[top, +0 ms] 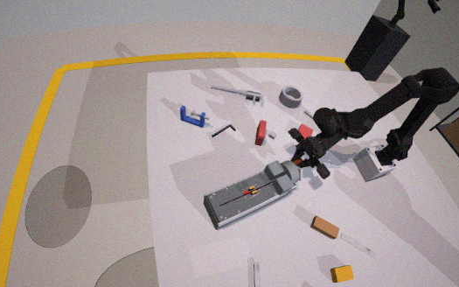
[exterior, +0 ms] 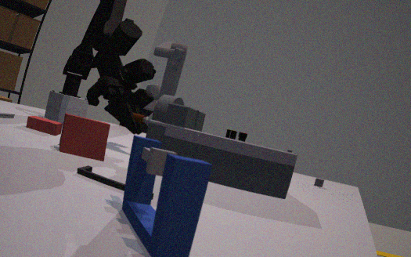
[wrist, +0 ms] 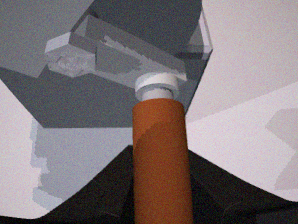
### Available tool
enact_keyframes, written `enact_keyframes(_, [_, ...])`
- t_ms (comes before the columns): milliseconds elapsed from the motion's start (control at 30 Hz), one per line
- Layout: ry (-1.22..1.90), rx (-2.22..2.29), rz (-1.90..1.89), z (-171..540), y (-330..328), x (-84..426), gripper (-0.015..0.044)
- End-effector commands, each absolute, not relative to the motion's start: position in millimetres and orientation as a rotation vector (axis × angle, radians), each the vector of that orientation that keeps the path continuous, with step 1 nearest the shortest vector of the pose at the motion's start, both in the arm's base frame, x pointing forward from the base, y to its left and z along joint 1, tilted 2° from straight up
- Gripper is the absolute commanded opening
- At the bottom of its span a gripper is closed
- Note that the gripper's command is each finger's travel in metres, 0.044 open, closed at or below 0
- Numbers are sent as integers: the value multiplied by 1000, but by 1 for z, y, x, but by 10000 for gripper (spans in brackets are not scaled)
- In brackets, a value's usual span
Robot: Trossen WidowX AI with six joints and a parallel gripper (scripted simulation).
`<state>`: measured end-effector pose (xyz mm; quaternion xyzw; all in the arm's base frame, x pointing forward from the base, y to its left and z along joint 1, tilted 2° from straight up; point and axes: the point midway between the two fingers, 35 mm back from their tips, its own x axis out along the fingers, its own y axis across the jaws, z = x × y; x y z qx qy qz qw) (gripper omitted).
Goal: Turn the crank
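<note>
The grey machine (top: pixel 237 207) (exterior: pixel 251 168) lies on the table with a slot along its top. The slide's red pointer (top: pixel 246 192) sits in the slot, slightly off the line between the two brass marks (top: pixel 251 188) (top: pixel 254 192), on the side away from the crank. The pointer cannot be made out in the exterior view. My gripper (top: pixel 298 160) (exterior: pixel 137 120) (wrist: pixel 153 155) is shut on the orange crank handle (wrist: pixel 159 130), at the machine's crank end. The grey crank arm (wrist: pixel 130 57) runs up and left from the handle in the wrist view.
A blue clamp (top: pixel 192 118) (exterior: pixel 182 196), a black hex key (top: pixel 222 130) (exterior: pixel 102 179) and a red block (top: pixel 260 132) (exterior: pixel 84 137) lie beside the machine. A grey ring (top: pixel 282 101), a caliper (top: pixel 232 91), a brown-handled tool (top: pixel 324 227) and a yellow block (top: pixel 343 274) lie farther off.
</note>
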<state>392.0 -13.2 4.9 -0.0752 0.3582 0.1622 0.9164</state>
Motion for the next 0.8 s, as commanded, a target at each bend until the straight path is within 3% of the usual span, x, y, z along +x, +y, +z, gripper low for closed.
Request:
enact_keyframes(0, [723,-158,327,13,-19,393,0])
enact_keyframes(767, [723,-158,327,38,-17,391,0])
